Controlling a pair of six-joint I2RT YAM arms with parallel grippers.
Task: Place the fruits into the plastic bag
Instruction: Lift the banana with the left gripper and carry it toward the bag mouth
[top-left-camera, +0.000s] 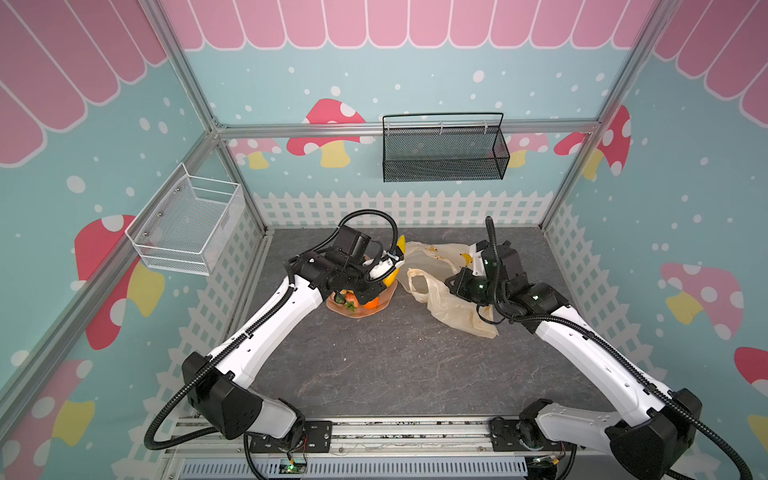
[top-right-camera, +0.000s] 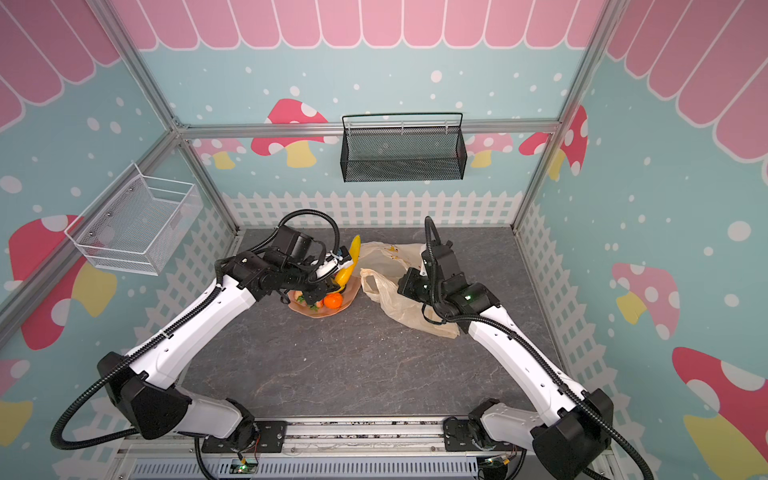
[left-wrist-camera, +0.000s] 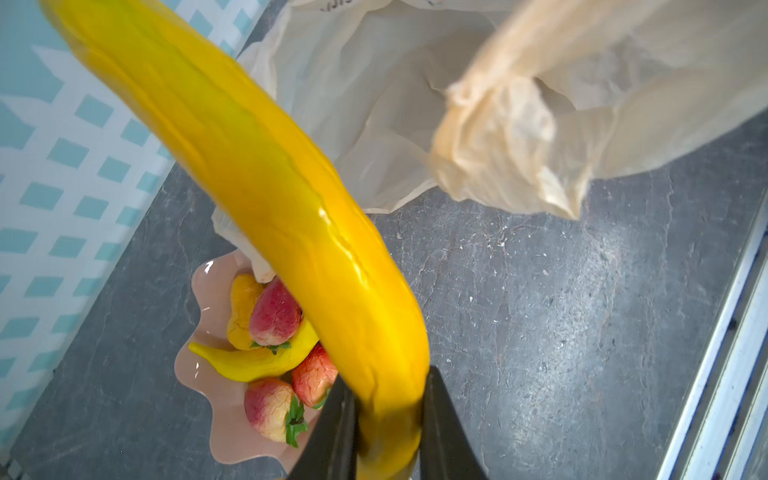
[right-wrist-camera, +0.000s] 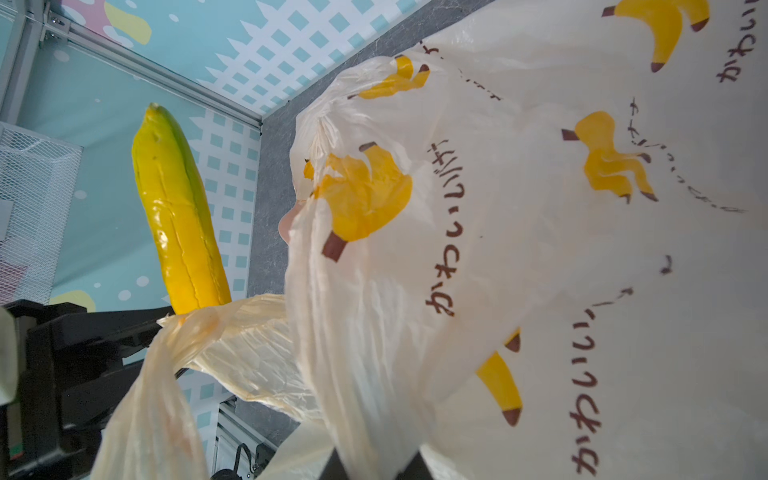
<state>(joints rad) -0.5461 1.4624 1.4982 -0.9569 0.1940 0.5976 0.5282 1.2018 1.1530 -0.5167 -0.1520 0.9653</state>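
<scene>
Your left tool (left-wrist-camera: 388, 415) grips a banana (left-wrist-camera: 266, 187) by its end; right tool (right-wrist-camera: 374, 461) pinches the bag (right-wrist-camera: 519, 249). Banana could pivot and miss the opening.

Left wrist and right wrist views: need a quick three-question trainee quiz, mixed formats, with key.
1. True or false: the left gripper is shut on one end of the large banana.
2. What does the right gripper pinch? A) the plastic bag B) the orange C) nothing
3. Fill in: in the left wrist view, ___ strawberries show in the pink dish.

Key: 1 true; 2 A; 3 three.
</scene>
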